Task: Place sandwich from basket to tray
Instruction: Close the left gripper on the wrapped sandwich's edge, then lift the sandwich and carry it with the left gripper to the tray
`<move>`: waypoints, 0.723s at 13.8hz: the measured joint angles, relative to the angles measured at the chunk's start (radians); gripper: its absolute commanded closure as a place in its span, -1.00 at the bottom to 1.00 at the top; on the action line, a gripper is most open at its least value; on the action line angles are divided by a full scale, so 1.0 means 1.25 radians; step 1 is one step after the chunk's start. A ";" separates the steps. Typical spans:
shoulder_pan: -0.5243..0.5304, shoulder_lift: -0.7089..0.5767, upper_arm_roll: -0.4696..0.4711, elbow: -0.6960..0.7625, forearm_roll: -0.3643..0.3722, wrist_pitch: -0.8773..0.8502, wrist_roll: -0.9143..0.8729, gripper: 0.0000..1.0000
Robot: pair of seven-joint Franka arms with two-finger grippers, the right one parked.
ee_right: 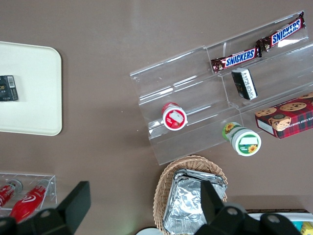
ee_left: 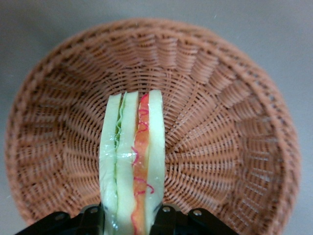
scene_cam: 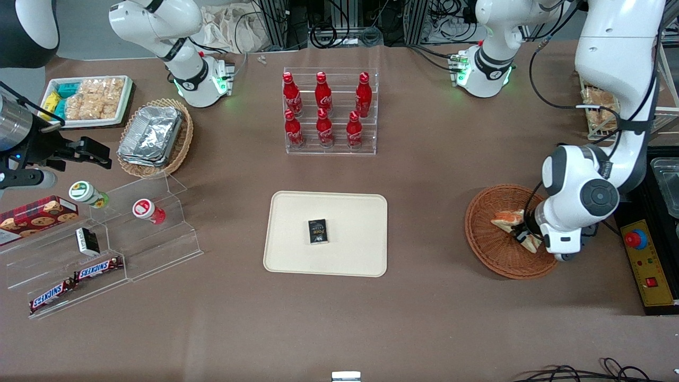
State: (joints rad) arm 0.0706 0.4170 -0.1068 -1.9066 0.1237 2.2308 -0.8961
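The sandwich (scene_cam: 509, 218) is a wedge of white bread with red-orange and green filling. It sits in the round reddish-brown wicker basket (scene_cam: 490, 245) toward the working arm's end of the table. My left gripper (scene_cam: 522, 233) is down in the basket, shut on the sandwich. In the left wrist view the sandwich (ee_left: 132, 161) stands on edge between my black fingertips (ee_left: 164, 221), above the basket's weave (ee_left: 225, 142). The cream-beige tray (scene_cam: 347, 255) lies at the table's middle and also shows in the right wrist view (ee_right: 29, 88).
A small black box (scene_cam: 318, 231) lies on the tray. A clear rack of red bottles (scene_cam: 330, 112) stands farther from the front camera than the tray. Clear stepped shelves (scene_cam: 101, 244) with snacks and a tan basket of foil trays (scene_cam: 154, 135) lie toward the parked arm's end.
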 measured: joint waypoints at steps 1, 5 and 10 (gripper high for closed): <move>0.000 -0.006 -0.007 0.048 0.000 -0.069 -0.001 1.00; 0.000 -0.014 -0.097 0.311 -0.014 -0.359 -0.009 1.00; -0.053 0.058 -0.251 0.534 -0.022 -0.472 -0.010 1.00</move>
State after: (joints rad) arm 0.0041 0.4899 -0.4211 -1.2394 0.0958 1.6409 -0.9086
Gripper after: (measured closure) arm 0.806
